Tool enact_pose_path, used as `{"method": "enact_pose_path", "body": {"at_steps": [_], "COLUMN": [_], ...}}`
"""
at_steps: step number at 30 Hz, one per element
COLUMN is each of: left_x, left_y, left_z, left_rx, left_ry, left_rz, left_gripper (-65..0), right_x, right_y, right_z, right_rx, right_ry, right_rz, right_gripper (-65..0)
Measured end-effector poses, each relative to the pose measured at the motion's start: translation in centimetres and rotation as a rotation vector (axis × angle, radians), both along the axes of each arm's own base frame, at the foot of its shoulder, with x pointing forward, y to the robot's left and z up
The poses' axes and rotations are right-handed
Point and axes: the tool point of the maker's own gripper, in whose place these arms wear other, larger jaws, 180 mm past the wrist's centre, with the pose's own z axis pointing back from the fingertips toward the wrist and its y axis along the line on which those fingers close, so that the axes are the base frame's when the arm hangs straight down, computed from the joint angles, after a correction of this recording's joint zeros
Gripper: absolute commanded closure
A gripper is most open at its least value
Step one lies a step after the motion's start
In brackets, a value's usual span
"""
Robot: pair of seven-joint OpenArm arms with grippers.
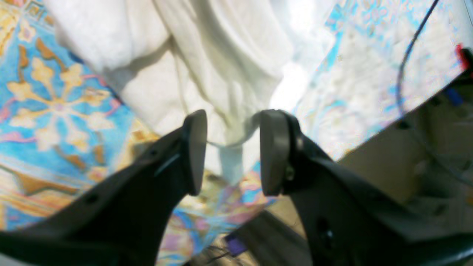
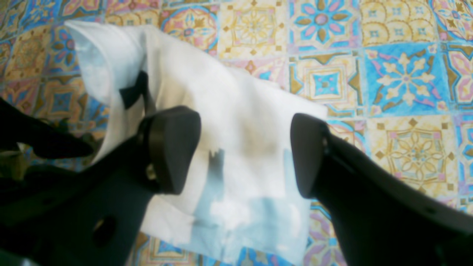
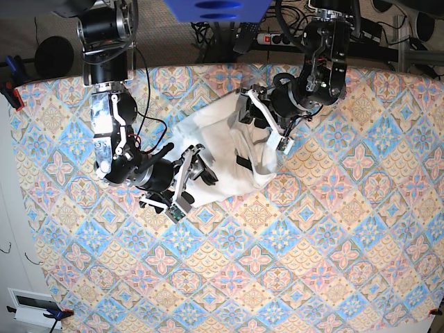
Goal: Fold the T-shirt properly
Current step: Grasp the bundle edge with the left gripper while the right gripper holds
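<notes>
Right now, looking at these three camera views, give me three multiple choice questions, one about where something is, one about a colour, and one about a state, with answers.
1. Where does the T-shirt lie in the base view?
A. Between the two arms, in the upper middle of the tablecloth
B. At the bottom edge of the cloth
C. On the floor beside the table

2. What colour is the side of the shirt that faces up?
A. Red
B. White
C. Black

3. How does the right gripper stand?
A. Shut on a sleeve
B. Out of view
C. Open above the shirt

Answers: 1 A, the crumpled shirt sits between both arms near the top centre. 2 B, all three views show white cloth, with a small dark tag. 3 C, the right wrist view shows its fingers wide apart with cloth visible between them, nothing pinched.
</notes>
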Motion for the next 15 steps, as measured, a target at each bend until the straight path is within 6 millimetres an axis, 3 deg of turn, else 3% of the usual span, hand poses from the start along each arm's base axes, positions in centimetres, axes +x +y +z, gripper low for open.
{"method": "enact_pose_path", "body": {"at_steps": [9,11,13,15], "left_x": [1.2,1.4,1.4,1.4], "left_y": [-0.8,-0.8,-0.8,-0.8], "left_z": [-1.8,-2.0,-2.0,-2.0], "left_rx": [0.077,0.083,0.083,0.083], "left_ry": [0.011,0.013,0.012,0.012], "left_rz": [-0.054,-0.054,-0.056,-0.056], "left_gripper": [-21.7,-14.3,-2.1,0.0], "right_x": [0.0,0.0,0.0,0.0], "right_y": [0.0,0.0,0.0,0.0], "right_z": [0.0,0.0,0.0,0.0], "right_rx": [-0.001,0.0,-0.001,-0.001], "right_ry": [0.0,-0.001,-0.001,-0.001], "right_rz": [0.0,0.0,0.0,0.0], "right_gripper": [-40.0,-40.0,-40.0,-40.0]}}
